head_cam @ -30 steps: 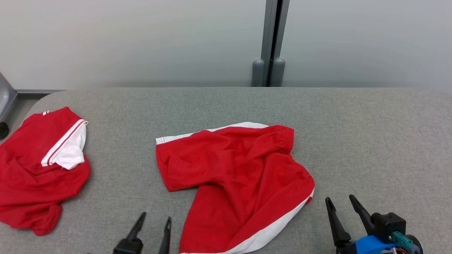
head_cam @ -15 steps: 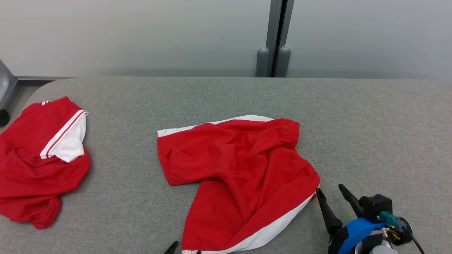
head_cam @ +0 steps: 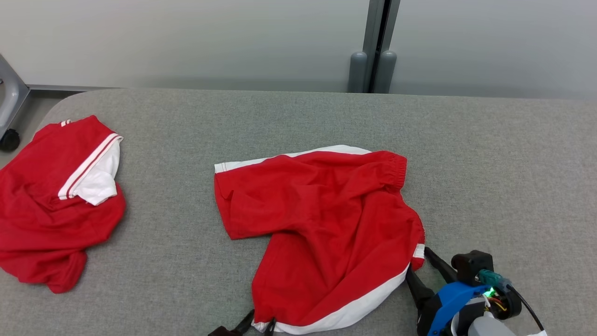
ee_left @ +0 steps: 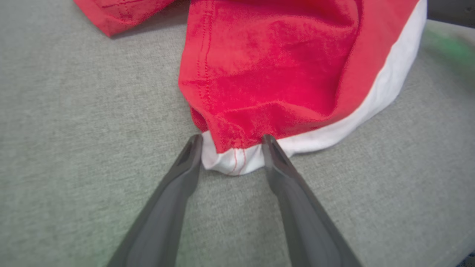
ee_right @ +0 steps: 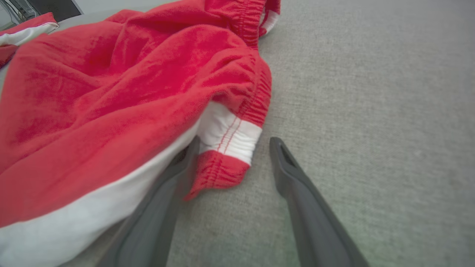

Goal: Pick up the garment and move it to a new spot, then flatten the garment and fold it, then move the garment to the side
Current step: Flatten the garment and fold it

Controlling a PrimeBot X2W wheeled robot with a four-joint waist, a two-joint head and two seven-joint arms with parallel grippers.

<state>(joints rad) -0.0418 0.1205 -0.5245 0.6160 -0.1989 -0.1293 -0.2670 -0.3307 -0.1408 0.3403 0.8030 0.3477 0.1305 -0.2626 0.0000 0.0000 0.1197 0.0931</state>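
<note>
Low over the grey table, both arms reach toward the red shorts lying rumpled at its middle. The left gripper stands spread astride the near leg-hem corner. The right gripper gapes likewise around the waistband's white-striped corner, fingers not closed.

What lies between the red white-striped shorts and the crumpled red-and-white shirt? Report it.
Only bare grey fabric tabletop separates the red shorts from the red-and-white shirt, as the head view shows.
</note>
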